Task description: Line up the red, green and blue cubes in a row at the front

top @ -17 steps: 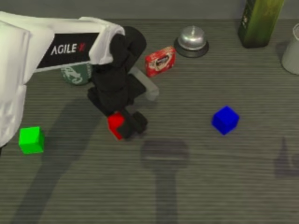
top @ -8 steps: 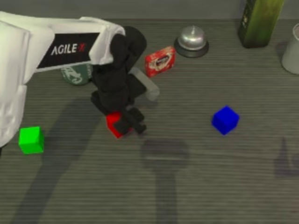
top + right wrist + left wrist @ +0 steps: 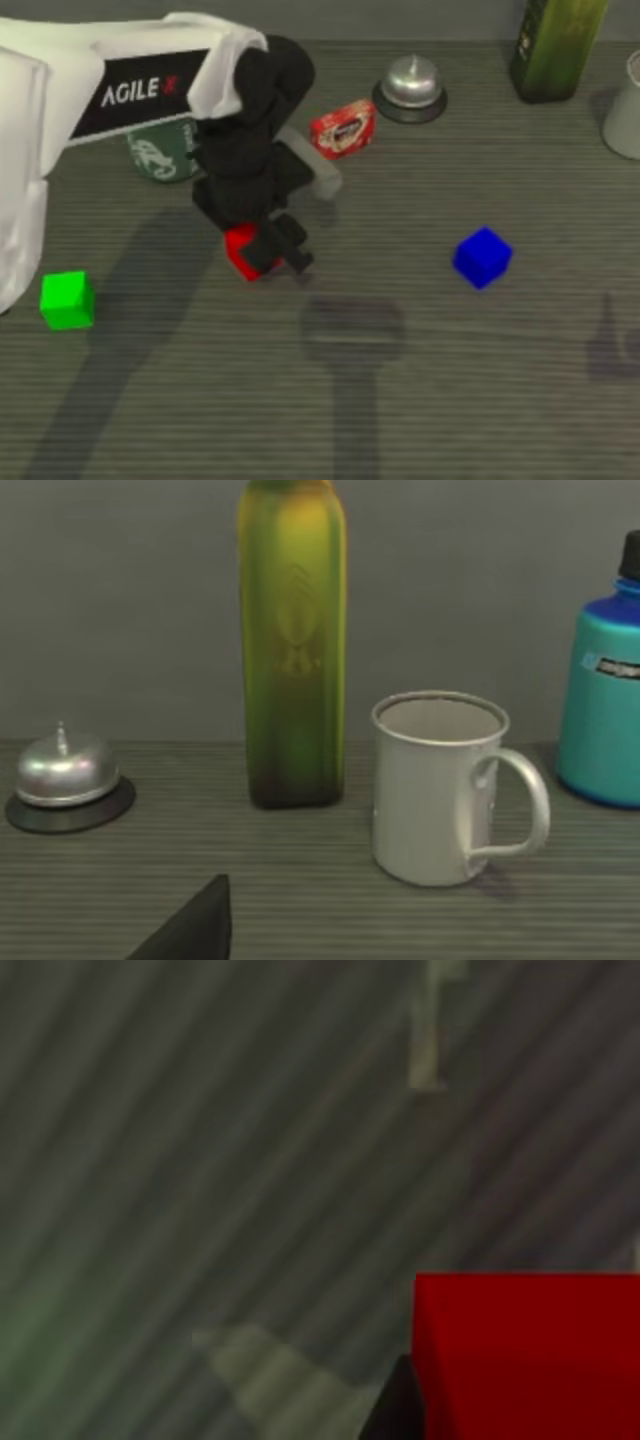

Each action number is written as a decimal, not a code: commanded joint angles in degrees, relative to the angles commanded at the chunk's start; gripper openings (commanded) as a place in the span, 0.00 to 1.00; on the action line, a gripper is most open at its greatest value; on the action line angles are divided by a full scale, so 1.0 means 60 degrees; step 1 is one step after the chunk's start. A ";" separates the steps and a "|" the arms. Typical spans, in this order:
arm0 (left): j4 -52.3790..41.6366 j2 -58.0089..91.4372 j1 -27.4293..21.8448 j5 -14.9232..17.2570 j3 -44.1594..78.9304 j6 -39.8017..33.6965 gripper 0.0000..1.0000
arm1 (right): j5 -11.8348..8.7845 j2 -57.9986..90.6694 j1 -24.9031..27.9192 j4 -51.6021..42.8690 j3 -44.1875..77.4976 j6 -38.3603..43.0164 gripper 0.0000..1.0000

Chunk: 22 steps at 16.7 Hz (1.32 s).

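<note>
My left gripper (image 3: 264, 250) is shut on the red cube (image 3: 238, 246), left of the table's middle. In the left wrist view the red cube (image 3: 525, 1355) fills one corner, with a dark fingertip (image 3: 400, 1408) against its side and the table well below it. The green cube (image 3: 67, 300) rests near the table's left edge. Right of the middle lies the blue cube (image 3: 482, 257), turned a little. My right gripper (image 3: 190, 930) is out of the top view, parked at the right; its wrist view shows only a dark wedge of it.
Behind the left arm stand a dark green mug (image 3: 158, 157) and a red-and-white packet (image 3: 342, 130). A silver bell (image 3: 409, 86), an olive bottle (image 3: 555, 45) and a white mug (image 3: 625, 105) line the back. A blue bottle (image 3: 605, 700) stands beside the white mug.
My left gripper has carried the red cube a little toward the back of the table, apparently lifting it. The green and blue cubes have stayed put.
</note>
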 joint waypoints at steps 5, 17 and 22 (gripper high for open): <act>-0.1513 -0.0495 0.0147 -0.0001 0.0969 -0.0043 0.00 | 0.0000 0.0000 0.0000 0.0000 0.0000 0.0000 1.00; -0.1035 -0.2763 -0.1116 0.0011 -0.1782 0.1624 0.00 | 0.0000 0.0000 0.0000 0.0000 0.0000 0.0000 1.00; -0.0623 -0.4871 -0.2234 0.0039 -0.4422 0.3146 0.00 | 0.0000 0.0000 0.0000 0.0000 0.0000 0.0000 1.00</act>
